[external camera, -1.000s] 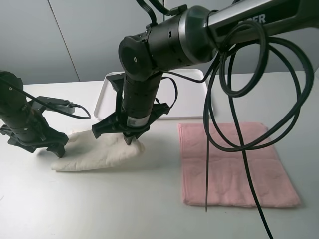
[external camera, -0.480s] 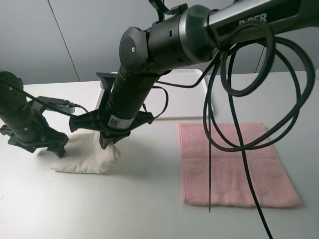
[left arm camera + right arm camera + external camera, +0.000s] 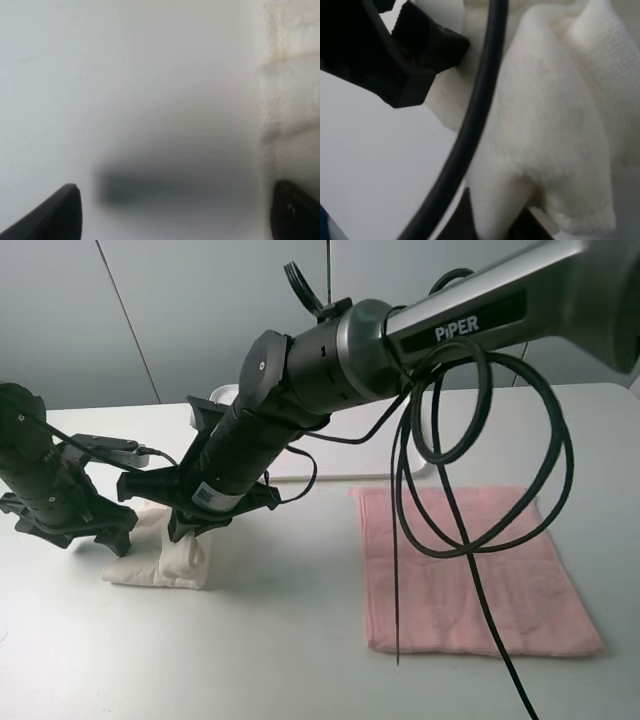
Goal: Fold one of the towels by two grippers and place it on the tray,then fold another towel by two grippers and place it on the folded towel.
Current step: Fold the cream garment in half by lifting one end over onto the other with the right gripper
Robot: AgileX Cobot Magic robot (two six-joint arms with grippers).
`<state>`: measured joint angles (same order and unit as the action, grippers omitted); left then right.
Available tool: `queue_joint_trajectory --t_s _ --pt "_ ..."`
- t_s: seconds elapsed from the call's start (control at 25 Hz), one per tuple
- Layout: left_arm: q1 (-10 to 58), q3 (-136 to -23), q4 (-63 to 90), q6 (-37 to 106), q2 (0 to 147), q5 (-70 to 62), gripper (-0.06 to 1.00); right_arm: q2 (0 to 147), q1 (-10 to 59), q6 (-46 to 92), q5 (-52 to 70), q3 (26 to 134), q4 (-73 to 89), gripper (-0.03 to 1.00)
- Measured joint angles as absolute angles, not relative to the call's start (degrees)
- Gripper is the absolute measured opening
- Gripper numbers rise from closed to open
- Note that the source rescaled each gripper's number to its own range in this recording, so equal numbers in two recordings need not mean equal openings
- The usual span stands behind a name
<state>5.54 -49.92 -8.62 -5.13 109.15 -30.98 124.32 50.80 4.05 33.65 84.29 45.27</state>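
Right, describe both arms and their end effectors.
Both are bulky and black with rounded joints. The right arm has a grey upper link lettered PiPER in white, a white label near the wrist, and black cables in loops. The left arm carries a thinner black cable. The left end effector and right end effector are black two-fingered claws on wide crossbars.

Tray point(image 3: 350, 458) mostly hidden behind right arm point(image 3: 330, 360). Cream towel point(image 3: 185, 562) top covered by right gripper point(image 3: 190, 525). Left wrist view blurred; left fingers point(image 3: 59, 214) cut off at picture edge.
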Motion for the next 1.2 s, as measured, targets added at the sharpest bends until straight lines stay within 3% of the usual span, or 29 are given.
queue_joint_trajectory --t_s 0.52,1.2 --pt "5.42 -49.92 -8.02 -5.35 109.15 -31.0 0.98 126.56 50.8 10.58 25.62 84.29 56.26 0.04" --pt "5.42 -49.92 -7.84 -4.98 109.15 -31.0 0.98 130.25 50.8 19.6 25.38 84.29 72.12 0.04"
